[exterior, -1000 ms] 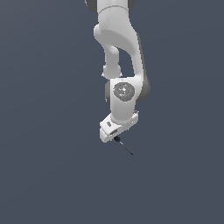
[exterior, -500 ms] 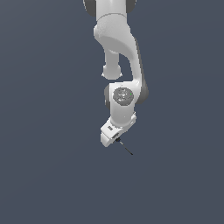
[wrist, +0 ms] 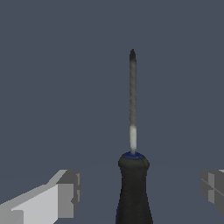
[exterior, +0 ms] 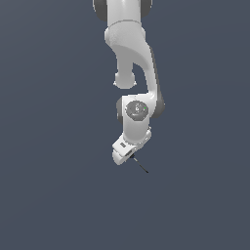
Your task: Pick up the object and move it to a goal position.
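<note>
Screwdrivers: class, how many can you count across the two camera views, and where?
1. The screwdriver lies centred between the open jaws of the gripper, apart from both fingers. None other shows in either view.

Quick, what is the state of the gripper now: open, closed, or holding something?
Gripper: open, jaws wide apart on either side of the screwdriver, not touching its handle, so it holds nothing.

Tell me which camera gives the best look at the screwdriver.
The wrist view: the screwdriver fills the middle of the picture, its black handle, blue collar and thin shaft all distinct, between the spread fingers of the gripper. The exterior view shows only a thin dark sliver just beyond the white gripper.
</note>
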Motion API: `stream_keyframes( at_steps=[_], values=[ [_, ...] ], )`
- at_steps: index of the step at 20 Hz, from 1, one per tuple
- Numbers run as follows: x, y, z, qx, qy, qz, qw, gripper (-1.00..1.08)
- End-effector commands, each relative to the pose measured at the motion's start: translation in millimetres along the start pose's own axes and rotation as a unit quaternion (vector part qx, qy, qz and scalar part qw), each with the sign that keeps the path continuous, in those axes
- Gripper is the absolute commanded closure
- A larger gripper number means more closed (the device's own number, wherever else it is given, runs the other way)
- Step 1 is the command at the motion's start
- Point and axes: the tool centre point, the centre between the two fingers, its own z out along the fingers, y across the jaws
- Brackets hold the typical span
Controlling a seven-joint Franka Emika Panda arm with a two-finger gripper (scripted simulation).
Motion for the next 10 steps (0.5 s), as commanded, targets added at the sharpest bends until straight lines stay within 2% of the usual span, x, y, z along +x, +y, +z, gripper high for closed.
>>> stream_keyframes(
  at_steps=[1,5,10],
  values=[
    [-0.6,-0.8,12.5,0.000,0.000,-0.001,1.0000,-0.92],
    [-0.9,-1.2,32.0,0.000,0.000,-0.002,1.0000,-0.92],
    [-0.1,-0.2,38.5,0.000,0.000,-0.002,1.0000,-0.92]
  ],
)
